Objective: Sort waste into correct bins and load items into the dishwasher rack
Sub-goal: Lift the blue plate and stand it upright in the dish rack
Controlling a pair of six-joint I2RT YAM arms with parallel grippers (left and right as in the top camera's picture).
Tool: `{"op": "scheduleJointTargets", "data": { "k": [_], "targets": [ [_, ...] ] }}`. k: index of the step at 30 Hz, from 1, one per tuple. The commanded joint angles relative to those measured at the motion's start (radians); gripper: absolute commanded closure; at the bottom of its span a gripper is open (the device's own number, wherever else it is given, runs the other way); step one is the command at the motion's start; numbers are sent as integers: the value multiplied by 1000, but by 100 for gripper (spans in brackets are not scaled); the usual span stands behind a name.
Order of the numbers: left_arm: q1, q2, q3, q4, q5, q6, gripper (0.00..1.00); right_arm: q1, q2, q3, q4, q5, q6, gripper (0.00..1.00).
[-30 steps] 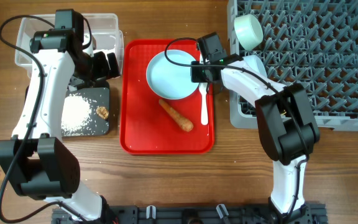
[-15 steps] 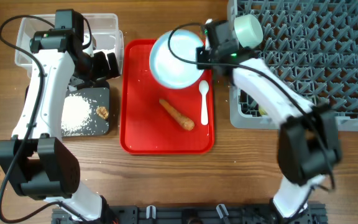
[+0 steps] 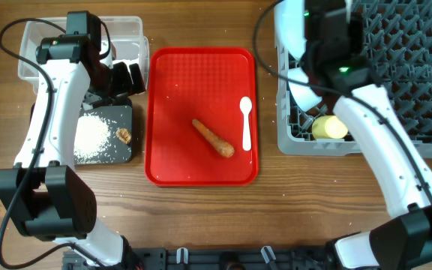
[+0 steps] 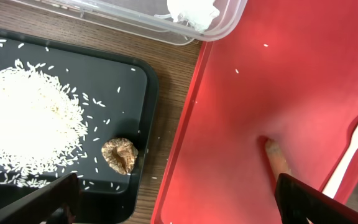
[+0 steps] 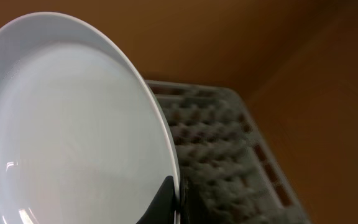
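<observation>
**Holding the plate up at the rack's left edge**

My right pincer (image 5: 174,198) is clamped on the rim of the pale blue plate (image 5: 73,130), with one dark finger showing against its edge. The plate stands tilted, nearly on edge, above the left wall of the grey rack (image 3: 396,75). From overhead, a pale curve shows below my wrist; I cannot tell whether it is the plate's lower rim or a bowl. One yellow cup (image 3: 328,127) sits in the rack's near-left corner.

My left pincer (image 4: 185,199) hangs with its fingers wide apart, gripping nothing. It is over the seam where the right edge of the black tray (image 4: 138,93) runs just beside the left edge of the red tray (image 3: 178,90). A thin strip of table (image 3: 201,217) shows between them. The clear tub (image 4: 135,18) ends just beside the red tray's far-left corner.

On the red tray lie one carrot (image 3: 213,139) and one spoon (image 3: 246,124), near each other but apart, the spoon close to the right rim. Open red floor lies left of and beyond the carrot. The black tray holds one heap of rice (image 4: 30,124), with stray grains around it, and one brown scrap (image 4: 119,155). One napkin (image 4: 192,9) lies in the clear tub.
</observation>
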Motion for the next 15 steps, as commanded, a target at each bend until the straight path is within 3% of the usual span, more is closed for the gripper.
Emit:
{"op": "scheduleJointTargets", "data": {
  "k": [1, 3, 9, 15],
  "targets": [
    [-1, -27, 19, 0, -10, -2, 0, -130, -15, 17, -4, 97, -38, 96],
    [-1, -27, 19, 0, -10, -2, 0, -180, -14, 16, -5, 96, -39, 96],
    [-1, -27, 19, 0, -10, -2, 0, -251, 52, 3, 15, 81, -251, 96],
    [-1, -27, 19, 0, -10, -2, 0, -251, 163, 3, 36, 74, -276, 96]
  ]
}}
